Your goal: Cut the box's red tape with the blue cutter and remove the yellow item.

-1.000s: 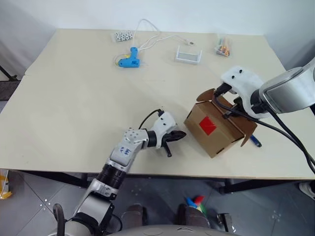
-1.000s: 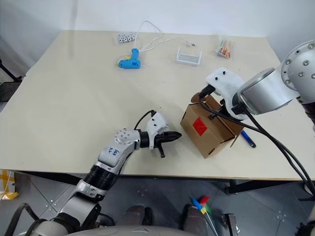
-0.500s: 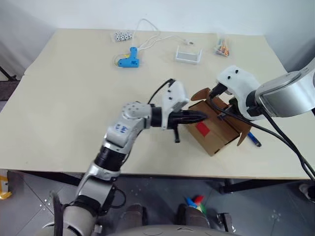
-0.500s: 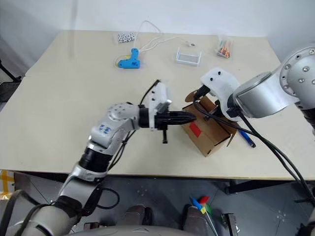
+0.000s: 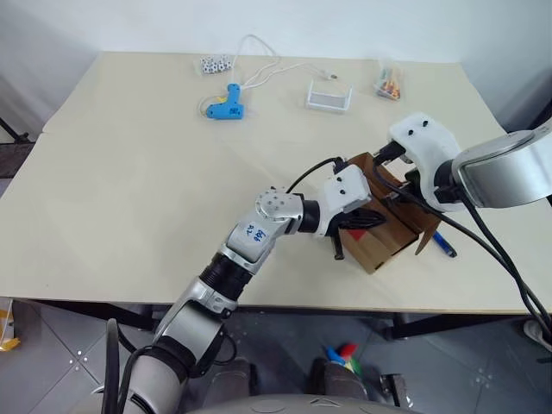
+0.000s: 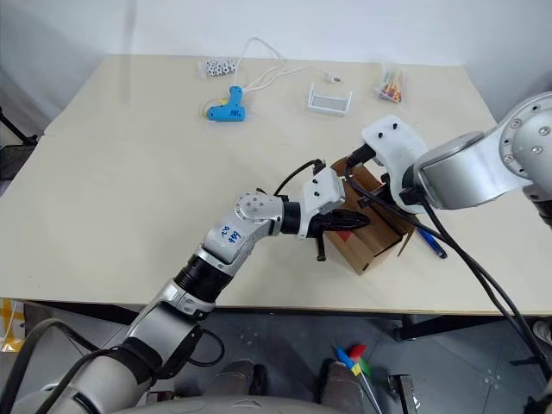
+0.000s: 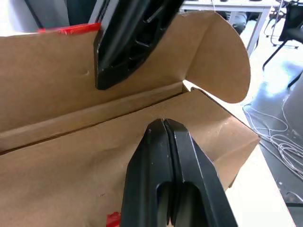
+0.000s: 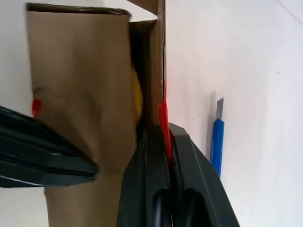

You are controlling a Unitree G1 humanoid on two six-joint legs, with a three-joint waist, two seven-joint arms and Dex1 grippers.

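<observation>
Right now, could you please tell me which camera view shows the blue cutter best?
The right wrist view: the blue cutter lies on the table beside the box, blade showing. Both eye views give just its tip peeking out past the box and right arm.

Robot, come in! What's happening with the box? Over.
Left claw shut at box. Right claw shut on flap. Blue cutter lying on table.
</observation>
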